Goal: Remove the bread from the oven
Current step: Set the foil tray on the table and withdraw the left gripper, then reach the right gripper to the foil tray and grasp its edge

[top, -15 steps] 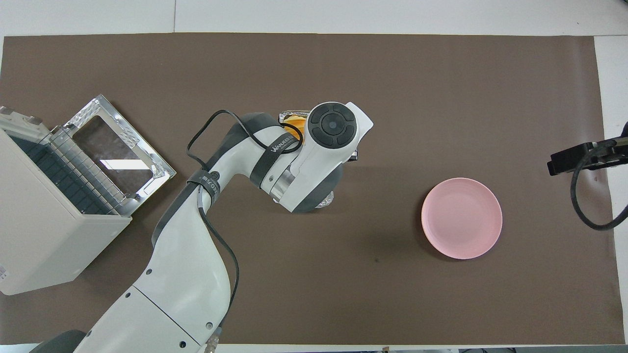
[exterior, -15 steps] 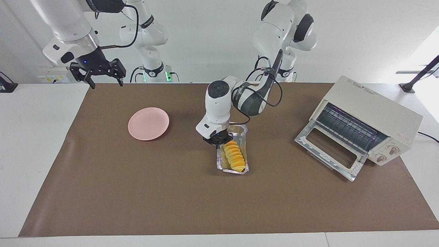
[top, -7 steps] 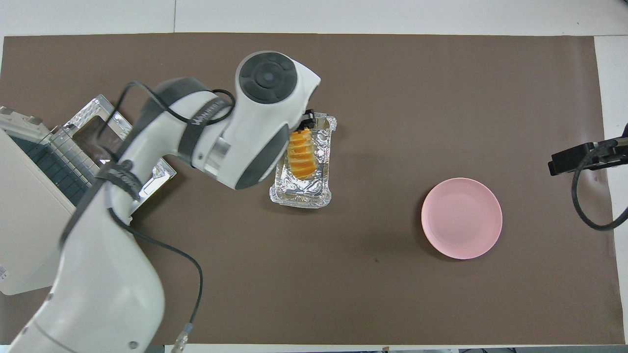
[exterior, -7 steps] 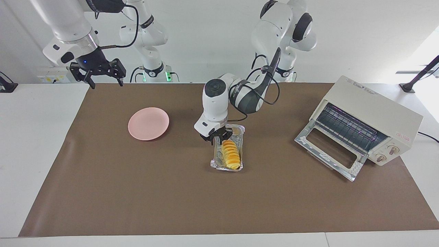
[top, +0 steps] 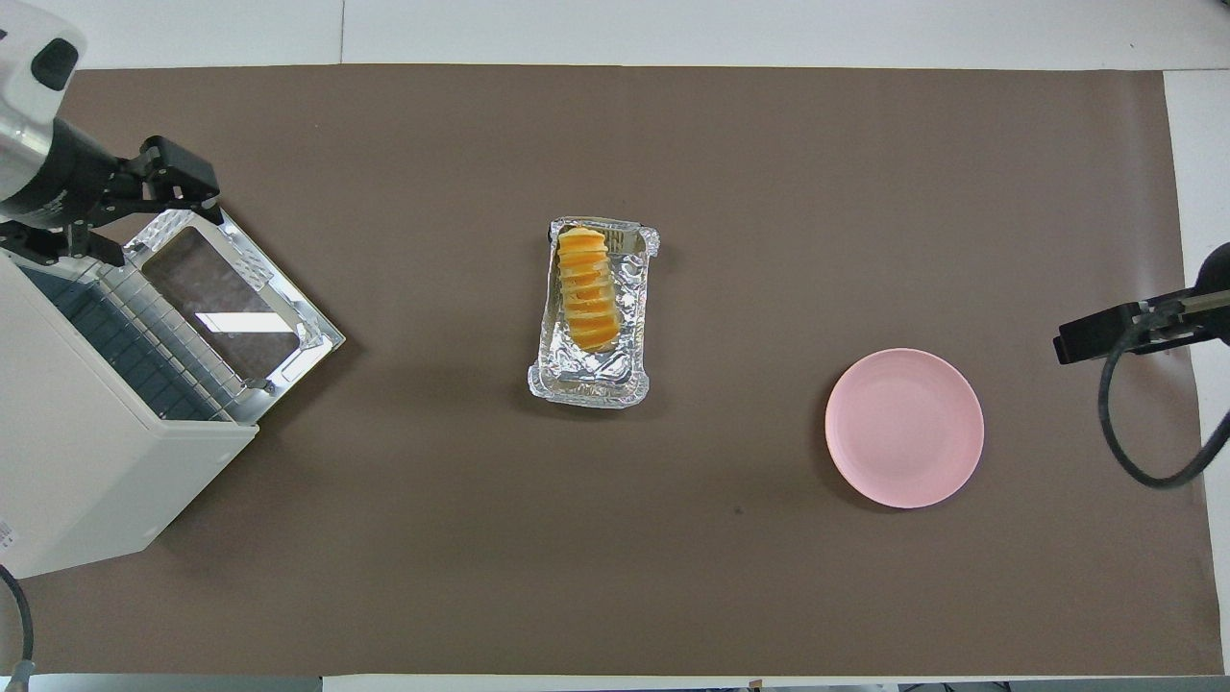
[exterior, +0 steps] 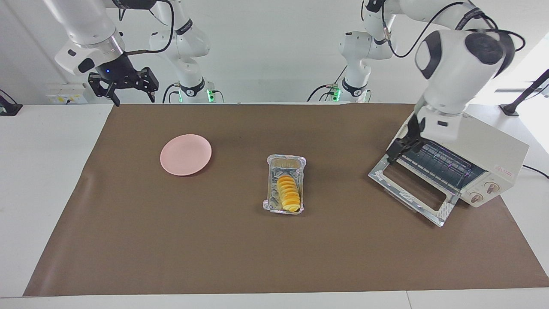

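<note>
The bread, a ridged golden-orange loaf, lies in a crinkled foil tray on the brown mat at mid table, with no gripper on it. The cream oven stands at the left arm's end of the table. Its glass door is dropped open and the wire rack is bare. My left gripper hangs open and empty over the mouth of the oven. My right gripper waits open and empty, raised over the edge of the mat at the right arm's end.
A round pink plate sits on the mat between the foil tray and the right arm's end. The brown mat covers most of the white table. A black power cord runs from the oven.
My left gripper opened and let go of the foil tray. The left arm then rose and swung away to the oven. The tray with the bread stays at mid table. The right arm barely moved.
</note>
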Available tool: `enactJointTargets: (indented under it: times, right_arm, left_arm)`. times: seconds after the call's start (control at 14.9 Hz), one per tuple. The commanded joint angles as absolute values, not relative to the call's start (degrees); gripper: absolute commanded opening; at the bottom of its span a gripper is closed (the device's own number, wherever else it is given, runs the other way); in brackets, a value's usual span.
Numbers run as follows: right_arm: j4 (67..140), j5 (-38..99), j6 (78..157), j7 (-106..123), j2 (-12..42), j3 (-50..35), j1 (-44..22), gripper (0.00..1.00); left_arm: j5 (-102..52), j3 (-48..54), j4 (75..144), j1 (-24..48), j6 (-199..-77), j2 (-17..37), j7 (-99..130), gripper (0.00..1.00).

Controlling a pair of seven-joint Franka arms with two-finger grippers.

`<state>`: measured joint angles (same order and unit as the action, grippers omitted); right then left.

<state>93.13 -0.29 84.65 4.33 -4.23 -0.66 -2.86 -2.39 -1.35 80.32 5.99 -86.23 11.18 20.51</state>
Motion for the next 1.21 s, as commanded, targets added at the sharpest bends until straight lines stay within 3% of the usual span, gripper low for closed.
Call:
enactJointTargets:
  times: [0.0,0.13,0.33,0.47,0.54,0.6,0.94,1.14]
  right_arm:
    - [99.65,0.09,92.35,-6.56,-5.02,-1.14,-9.64,1.0]
    - [101.6,1.14,98.76,-14.11,-2.04,-1.14,-14.3,1.0]
    - [99.59,2.81,108.68,-25.28,7.7,-1.14,-20.46,1.0]
    - [97.75,2.9,115.11,-32.22,14.03,-1.14,-23.8,1.0]
    - [86.6,1.51,116.09,-42.96,26.94,-0.71,-28.95,1.0]
    - [78.74,-0.25,116.19,-45.85,34.29,-0.7,-29.96,1.0]
    - [80.5,-4.12,121.03,-46.14,37.79,-0.62,-29.88,1.0]
    - [81.56,-5.36,121.2,-46.49,38.41,-0.62,-29.97,1.0]
  left_arm:
    - [-1.68,-1.75,84.98,6.42,-80.08,6.16,14.08,1.0]
    - [-0.97,-1.76,88.14,5.72,-78.67,2.65,13.71,1.0]
    - [-0.88,-1.32,95.87,5.19,-78.66,-4.55,13.45,1.0]
    - [-0.97,0.08,97.12,3.7,-78.4,-5.71,12.4,1.0]
    - [-0.88,0.7,97.29,3.69,-80.66,-5.63,11.96,1.0]
    - [-0.88,1.23,96.69,2.73,-81.38,-5.28,10.47,1.0]
    - [-0.79,2.11,95.98,1.76,-82.35,-4.4,8.89,1.0]
    - [-0.44,2.2,92.04,1.15,-78.5,-3.17,7.3,1.0]
